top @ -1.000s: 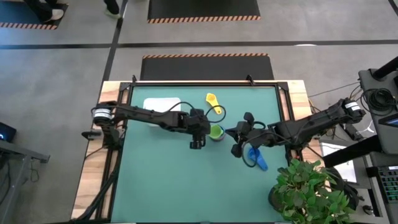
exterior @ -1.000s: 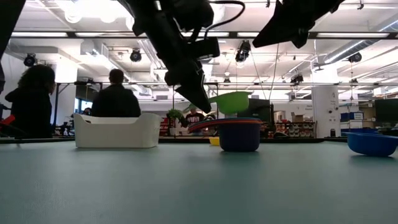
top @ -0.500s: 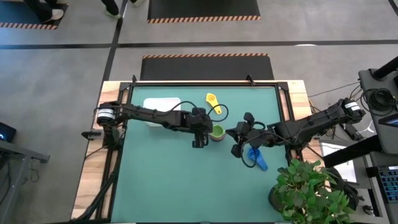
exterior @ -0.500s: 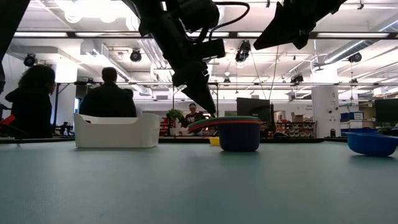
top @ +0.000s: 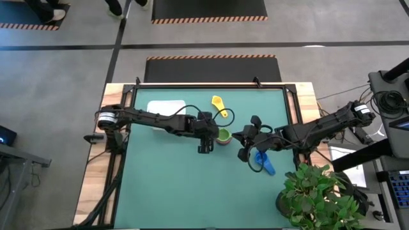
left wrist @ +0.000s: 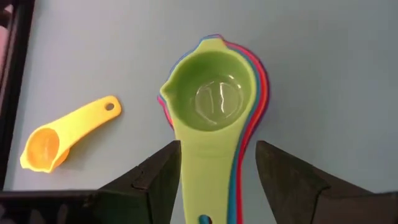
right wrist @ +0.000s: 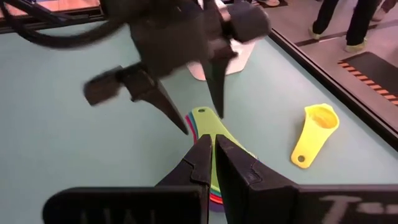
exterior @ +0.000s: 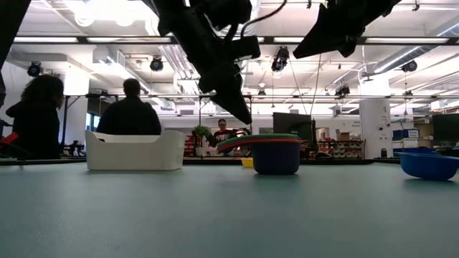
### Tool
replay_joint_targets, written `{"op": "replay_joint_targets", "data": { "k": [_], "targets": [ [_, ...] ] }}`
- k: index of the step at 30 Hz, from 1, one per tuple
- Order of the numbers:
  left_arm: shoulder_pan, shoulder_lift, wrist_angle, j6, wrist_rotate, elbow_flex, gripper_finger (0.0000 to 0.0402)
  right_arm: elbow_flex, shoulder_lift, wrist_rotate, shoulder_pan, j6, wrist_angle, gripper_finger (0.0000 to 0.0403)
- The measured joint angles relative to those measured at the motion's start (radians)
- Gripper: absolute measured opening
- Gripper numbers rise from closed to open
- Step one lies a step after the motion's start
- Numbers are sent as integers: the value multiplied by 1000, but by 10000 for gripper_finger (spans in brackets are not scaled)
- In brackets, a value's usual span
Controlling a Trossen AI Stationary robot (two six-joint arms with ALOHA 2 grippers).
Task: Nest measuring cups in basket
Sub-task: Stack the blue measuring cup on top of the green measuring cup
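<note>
While the desk (top: 166,185) carries the white basket (top: 167,108) well apart at its far left, the left claw (left wrist: 217,180) stands open astride the green cup's (left wrist: 214,99) handle, whose long axis runs straight between its fingers. Beside it, the right claw (right wrist: 211,158) is shut and empty; the yellow cup (top: 218,103) lies near the stack.

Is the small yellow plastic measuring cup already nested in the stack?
No: the yellow measuring cup lies alone on the mat, apart from the green-topped stack.

2 dark arms (top: 160,120) – tapered black fingers (left wrist: 155,180)
</note>
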Motion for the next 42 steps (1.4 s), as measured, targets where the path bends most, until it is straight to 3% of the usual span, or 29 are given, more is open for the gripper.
{"op": "replay_joint_targets", "data": {
  "k": [6,12,20,26,31,37,42],
  "targets": [
    [-46,-139,138,4,0,-126,181,-28,0,-1,0,47,-11,9],
    [-52,-318,254,-36,-3,-266,166,-37,0,-12,0,191,-86,9],
    [-52,-482,307,-44,-3,-368,158,-38,0,-248,2,404,-151,9],
    [-52,-511,306,-40,-3,-373,158,-38,0,-441,19,642,-382,9],
    [-52,-507,304,-14,-3,-373,158,-38,0,-500,47,860,-611,9],
    [-52,-507,305,18,-3,-373,158,-37,5,-502,89,958,-576,9],
    [-51,-507,310,49,-3,-373,158,-35,91,-497,89,968,-553,9]
  ]
}}
